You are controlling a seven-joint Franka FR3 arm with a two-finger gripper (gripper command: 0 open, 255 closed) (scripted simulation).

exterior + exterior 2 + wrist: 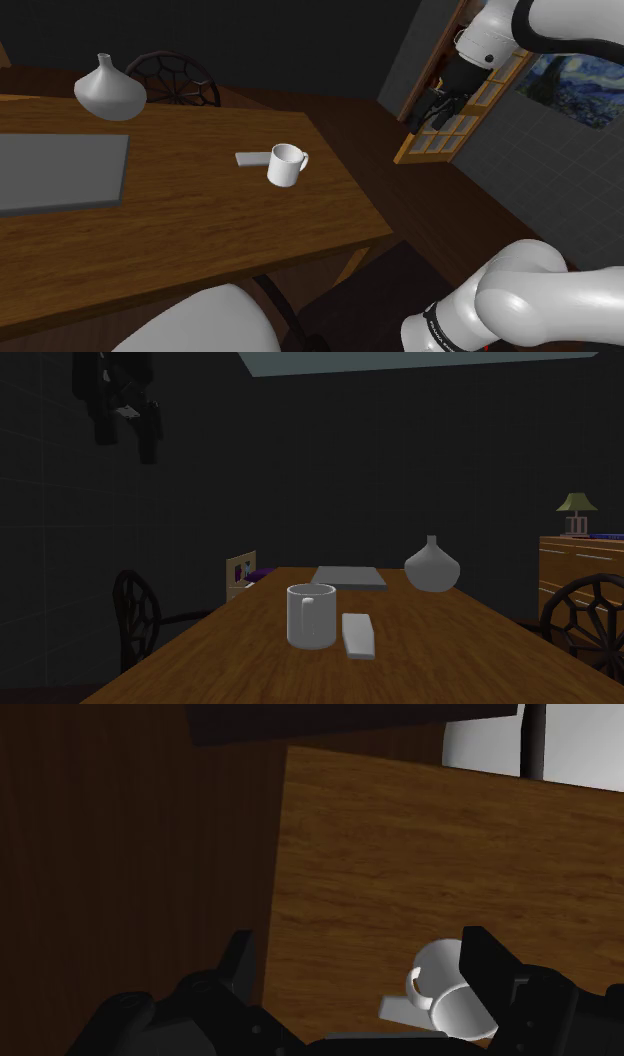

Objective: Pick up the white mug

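Note:
A white mug [284, 165] stands upright on the wooden table [200, 230], close to the edge nearest the arm's side, its handle on the shoulder view's right. In the second exterior view the mug [311, 616] is at the table's middle front. My black gripper [428, 118] hangs high in the air, well off the table toward the shoulder view's upper right. It also appears as the gripper [128, 437] far above the table. In the wrist view the gripper [360, 962] is open and holds nothing; the mug [435, 969] lies far below, near one finger.
A flat white block [252, 158] lies right beside the mug. Farther along the table are a grey mat [55, 170] and a pale round vase [108, 90]. A dark wire chair [175, 78] stands behind the table and a white chair seat [200, 325] at its front edge.

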